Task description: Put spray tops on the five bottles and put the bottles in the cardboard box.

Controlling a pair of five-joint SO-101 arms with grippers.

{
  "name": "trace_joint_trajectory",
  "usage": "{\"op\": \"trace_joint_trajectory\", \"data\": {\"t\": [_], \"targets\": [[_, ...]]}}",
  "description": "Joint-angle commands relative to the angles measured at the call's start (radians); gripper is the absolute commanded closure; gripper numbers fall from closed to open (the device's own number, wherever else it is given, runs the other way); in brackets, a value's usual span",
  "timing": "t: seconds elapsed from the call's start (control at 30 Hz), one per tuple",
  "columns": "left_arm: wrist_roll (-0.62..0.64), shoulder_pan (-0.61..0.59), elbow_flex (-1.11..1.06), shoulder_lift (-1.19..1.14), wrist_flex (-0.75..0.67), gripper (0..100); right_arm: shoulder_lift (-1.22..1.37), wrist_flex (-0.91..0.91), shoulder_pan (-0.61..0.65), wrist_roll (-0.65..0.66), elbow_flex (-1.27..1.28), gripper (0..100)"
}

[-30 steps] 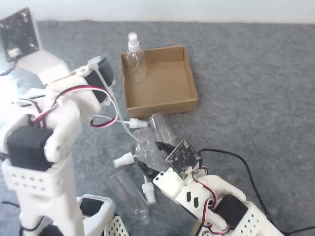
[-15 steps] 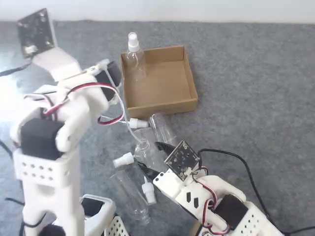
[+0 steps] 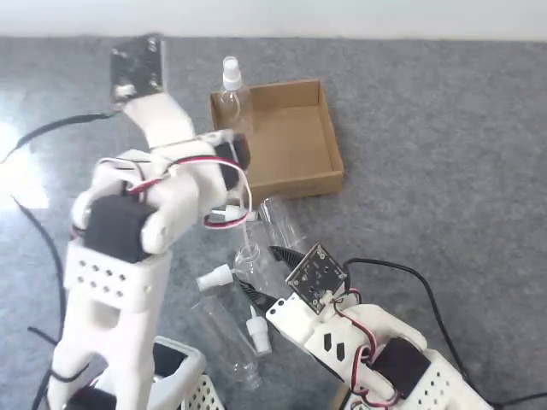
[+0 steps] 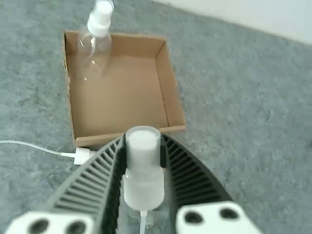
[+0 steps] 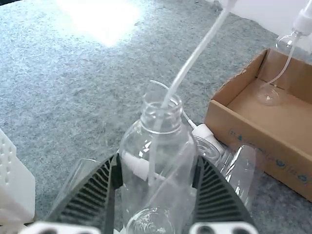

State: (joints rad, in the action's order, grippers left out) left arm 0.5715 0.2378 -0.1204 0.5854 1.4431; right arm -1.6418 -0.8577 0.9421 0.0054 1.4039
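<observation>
Right at the near edge, an empty bottle [image 3: 224, 337] lay on its side on the grey carpet [image 3: 427, 128], with two loose spray tops [image 3: 258, 331] just beside it. Up a touch, and there was the right gripper [image 5: 155, 175], fingers clamped either side of an uncapped bottle [image 5: 156, 146], holding it upright with the neck open. Above it hung the left gripper [image 4: 143, 146], pinching a white spray top [image 4: 143, 163] between its ribbed fingers. The top was not seated, but its thin tube [image 5: 195, 53] ran down at a slant into that open neck. Beyond the pair, another clear bottle [image 3: 282, 222] lay on the carpet near the front wall of the cardboard box [image 3: 282, 184], with a third loose top [image 3: 239, 213] beside it. And at the back, one capped bottle [image 3: 232, 98] stood in the box's far corner, on the left in the high view.
</observation>
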Motion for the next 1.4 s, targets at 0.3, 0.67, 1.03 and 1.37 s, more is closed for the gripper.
{"op": "trace_joint_trajectory", "data": {"t": [0.3, 0.67, 1.03, 1.37], "targets": [[-0.098, 0.028, -0.131, 0.018, -0.054, 99, -0.013, 0.005, -0.035, 0.009, -0.009, 94.6], [-0.127, 0.043, -0.203, 0.018, -0.052, 99, -0.013, 0.007, -0.053, 0.009, -0.009, 94.6], [-0.126, 0.135, -0.377, 0.255, -0.138, 99, -0.013, 0.007, -0.053, 0.008, -0.009, 94.6], [-0.183, 0.143, -0.547, 0.419, -0.195, 99, -0.015, 0.033, -0.097, 0.006, -0.011, 94.6]]}}
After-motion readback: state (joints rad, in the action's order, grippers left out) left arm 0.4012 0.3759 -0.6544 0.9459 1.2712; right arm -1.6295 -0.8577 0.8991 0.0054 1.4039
